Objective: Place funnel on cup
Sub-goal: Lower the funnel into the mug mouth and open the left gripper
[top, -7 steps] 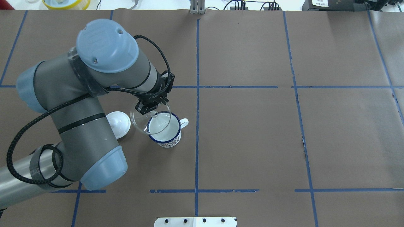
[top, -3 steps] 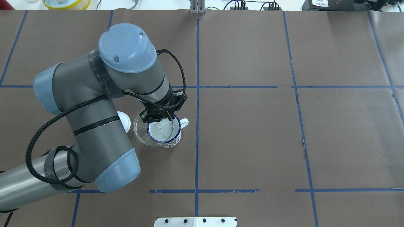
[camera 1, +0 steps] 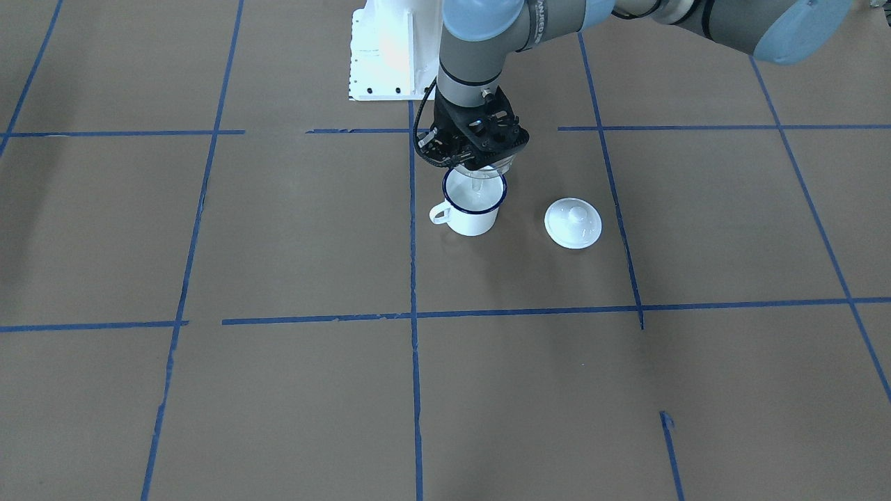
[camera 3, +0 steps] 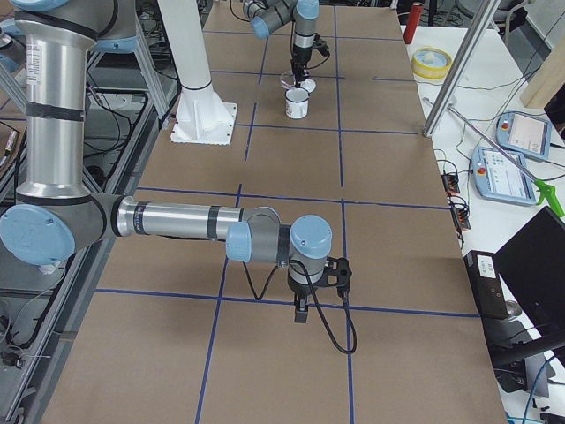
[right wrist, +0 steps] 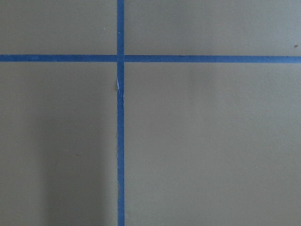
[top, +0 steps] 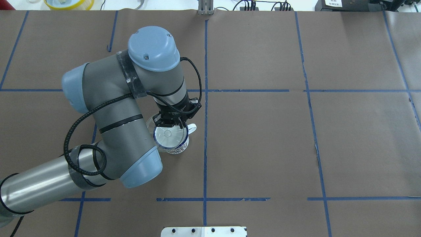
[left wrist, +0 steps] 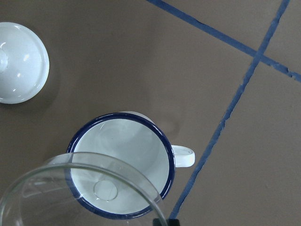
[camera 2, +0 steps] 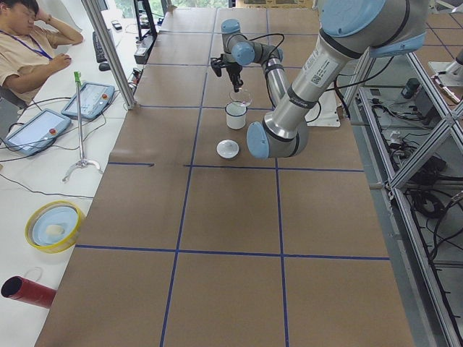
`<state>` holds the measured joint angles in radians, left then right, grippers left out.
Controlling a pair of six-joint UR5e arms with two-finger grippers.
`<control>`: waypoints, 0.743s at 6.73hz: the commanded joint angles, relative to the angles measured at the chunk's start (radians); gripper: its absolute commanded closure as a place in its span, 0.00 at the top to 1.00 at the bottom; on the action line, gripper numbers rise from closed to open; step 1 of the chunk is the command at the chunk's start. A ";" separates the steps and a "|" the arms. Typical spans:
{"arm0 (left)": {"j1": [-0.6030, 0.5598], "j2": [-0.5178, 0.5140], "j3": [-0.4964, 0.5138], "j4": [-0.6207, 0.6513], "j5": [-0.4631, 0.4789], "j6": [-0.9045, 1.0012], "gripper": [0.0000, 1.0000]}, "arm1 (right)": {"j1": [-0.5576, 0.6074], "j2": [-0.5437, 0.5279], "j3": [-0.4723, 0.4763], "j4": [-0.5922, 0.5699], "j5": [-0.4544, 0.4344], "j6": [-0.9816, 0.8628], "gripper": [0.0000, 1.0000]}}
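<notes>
The cup (top: 177, 147), a white mug with a dark blue rim, stands upright left of the table's centre line, its handle (top: 192, 128) pointing right. It also shows in the front view (camera 1: 472, 210) and in the left wrist view (left wrist: 123, 141). My left gripper (top: 168, 124) is shut on the rim of the clear funnel (top: 167, 135) and holds it mouth-up just above the cup. The spout (camera 1: 477, 184) hangs over the cup's opening. In the left wrist view the funnel (left wrist: 56, 197) overlaps the cup's lower left. My right gripper (camera 3: 300, 314) hovers far off over bare table; I cannot tell whether it is open.
A white round knobbed lid (camera 1: 573, 223) lies on the table beside the cup, away from the handle; it also shows in the left wrist view (left wrist: 19, 61). The left arm's elbow (top: 108, 131) hides it in the overhead view. A white mounting plate (camera 1: 383, 52) sits at the robot's edge.
My left arm swung right and the funnel moved from the cup's left edge to over its mouth and levelled out. The arm now covers the lid in the overhead view.
</notes>
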<state>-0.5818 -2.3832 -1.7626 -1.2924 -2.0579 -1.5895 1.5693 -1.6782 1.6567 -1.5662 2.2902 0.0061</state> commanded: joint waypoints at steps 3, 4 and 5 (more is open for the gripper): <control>-0.001 -0.002 0.072 -0.051 -0.004 0.039 0.00 | 0.000 0.000 0.000 0.000 0.000 0.000 1.00; 0.000 -0.002 0.086 -0.060 -0.004 0.039 0.00 | 0.000 0.000 0.000 0.000 0.000 0.000 1.00; 0.000 -0.004 0.115 -0.088 -0.002 0.039 0.00 | 0.000 0.000 0.000 0.000 0.000 0.000 1.00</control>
<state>-0.5818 -2.3857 -1.6756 -1.3538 -2.0615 -1.5511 1.5693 -1.6782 1.6567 -1.5662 2.2902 0.0061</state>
